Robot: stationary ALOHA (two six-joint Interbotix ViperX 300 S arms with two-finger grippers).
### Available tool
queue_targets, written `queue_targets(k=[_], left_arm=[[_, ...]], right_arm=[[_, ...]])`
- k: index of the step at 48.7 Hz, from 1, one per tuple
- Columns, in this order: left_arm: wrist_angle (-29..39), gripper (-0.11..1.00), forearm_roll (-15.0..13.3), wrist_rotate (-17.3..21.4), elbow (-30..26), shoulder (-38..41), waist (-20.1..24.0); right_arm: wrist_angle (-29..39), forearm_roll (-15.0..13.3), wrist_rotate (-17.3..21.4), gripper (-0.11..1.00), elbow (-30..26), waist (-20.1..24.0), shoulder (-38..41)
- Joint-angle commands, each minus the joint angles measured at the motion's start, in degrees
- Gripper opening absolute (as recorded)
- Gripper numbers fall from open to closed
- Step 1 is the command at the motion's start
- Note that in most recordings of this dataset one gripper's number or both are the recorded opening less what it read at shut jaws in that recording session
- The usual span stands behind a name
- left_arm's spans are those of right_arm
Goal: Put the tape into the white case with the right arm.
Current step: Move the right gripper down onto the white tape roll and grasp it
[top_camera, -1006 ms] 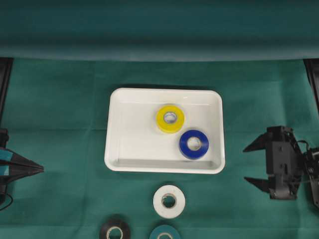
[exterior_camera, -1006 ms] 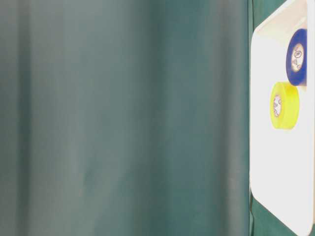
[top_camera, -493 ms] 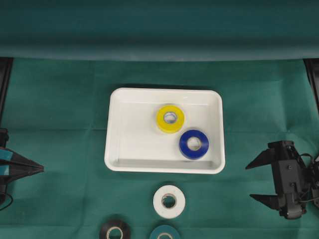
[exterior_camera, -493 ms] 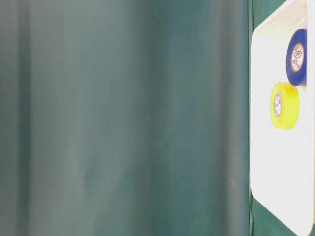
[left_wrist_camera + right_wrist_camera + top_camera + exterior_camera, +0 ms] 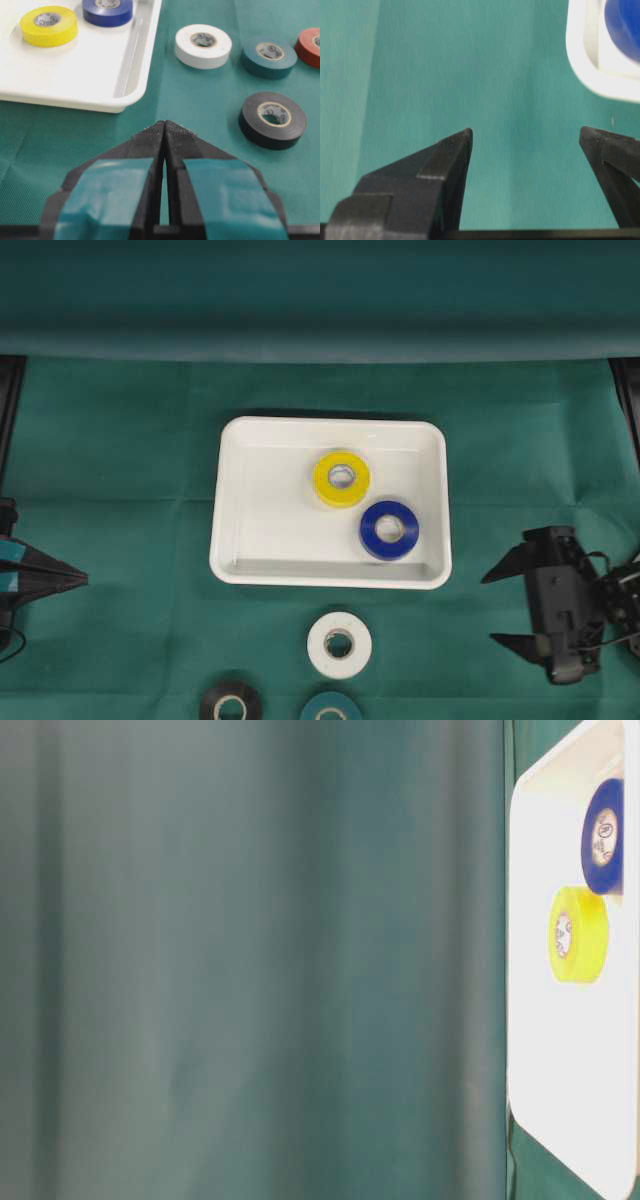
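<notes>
The right tool (image 5: 500,607) hangs spread and empty over bare green surface (image 5: 120,440). Ahead of its tips and nearest, the white tape (image 5: 339,644) lies flat, just outside the white case (image 5: 232,540). A low or skewed approach could shove the roll against the rim instead of straddling it. Beyond, yellow tape (image 5: 341,479) and blue tape (image 5: 389,529) already sit inside; a careless drop might knock them. Farthest off, the left tool (image 5: 80,580) rests pressed together.

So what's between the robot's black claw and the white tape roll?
Only bare green cloth, seen from overhead, between the right gripper and the white tape roll.
</notes>
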Motion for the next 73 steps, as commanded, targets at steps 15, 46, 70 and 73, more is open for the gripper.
queue_targets(k=[15, 46, 70, 73], left_arm=[[-0.53, 0.0, 0.09, 0.0, -0.79, 0.53, 0.09], [-0.44, 0.0, 0.09, 0.0, -0.79, 0.44, 0.09], [-0.35, 0.0, 0.09, 0.0, -0.7, 0.44, 0.09], [-0.35, 0.0, 0.0, 0.0, -0.7, 0.44, 0.09]], right_arm=[[-2.02, -2.02, -0.7, 0.59, -11.95, 1.67, 14.33], [-2.81, -2.55, -0.97, 0.57, -26.1, 3.78, 28.56], [-3.52, -2.64, -1.05, 0.44, -30.41, 4.66, 32.78], [-3.43, -2.64, -1.05, 0.44, -30.59, 4.66, 33.31]])
